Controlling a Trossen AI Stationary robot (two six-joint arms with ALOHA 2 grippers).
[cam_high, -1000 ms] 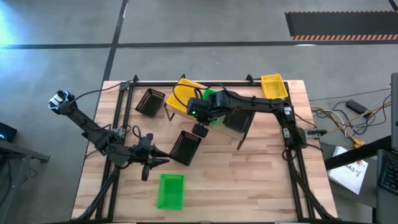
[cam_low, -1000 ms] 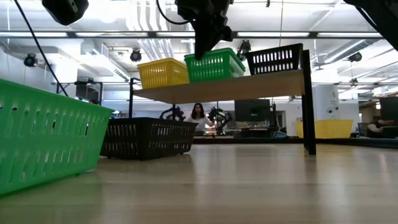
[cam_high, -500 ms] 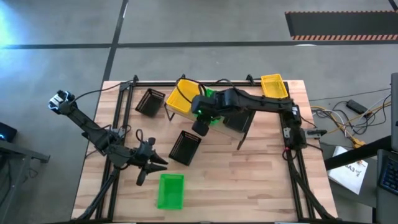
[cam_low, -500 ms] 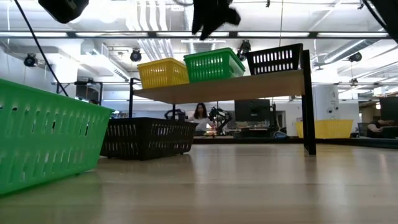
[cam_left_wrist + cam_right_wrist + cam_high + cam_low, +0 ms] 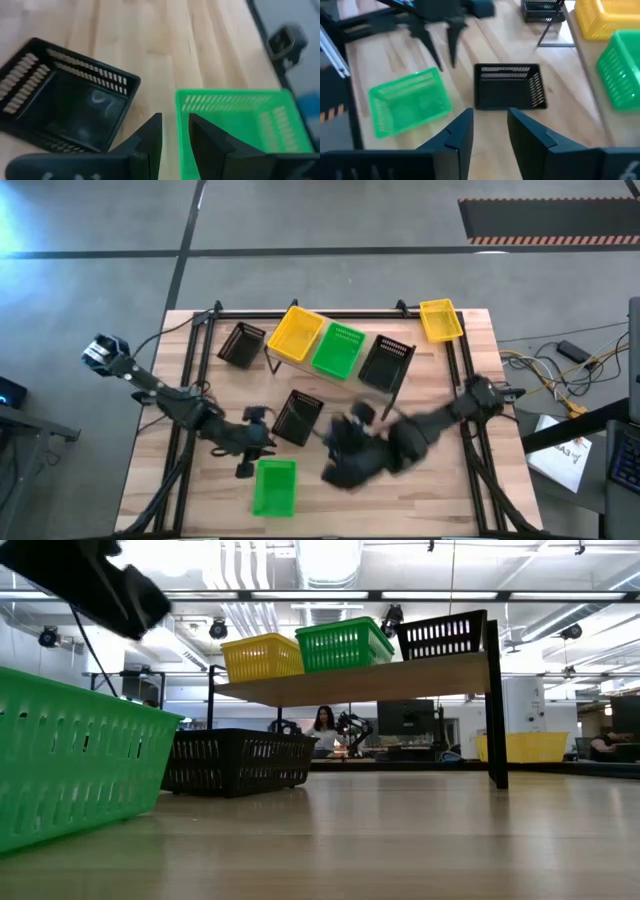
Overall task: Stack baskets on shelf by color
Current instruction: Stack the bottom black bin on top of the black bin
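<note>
The shelf (image 5: 400, 395) carries a yellow basket (image 5: 296, 335), a green basket (image 5: 338, 350) and a black basket (image 5: 386, 363) side by side, each resting on its base. On the table lie a green basket (image 5: 273, 486), a black basket (image 5: 298, 416), another black basket (image 5: 241, 343) and a yellow basket (image 5: 441, 319). My left gripper (image 5: 175, 127) is open just above the near green basket's (image 5: 235, 125) end wall. My right gripper (image 5: 490, 122) is open over the table's middle, facing the black basket (image 5: 507, 92).
The shelf's black legs (image 5: 497, 710) stand on the table. Black frame rails (image 5: 190, 370) run along the left and right sides. Bare wood lies at the near right (image 5: 430, 500). A person (image 5: 323, 725) sits far behind the table.
My right gripper has left the green basket on the shelf, risen clear of it, then swung fast toward the table's near edge, away from the shelf. The basket stays on the plank. My left gripper has come down, toward the green basket on the table.
</note>
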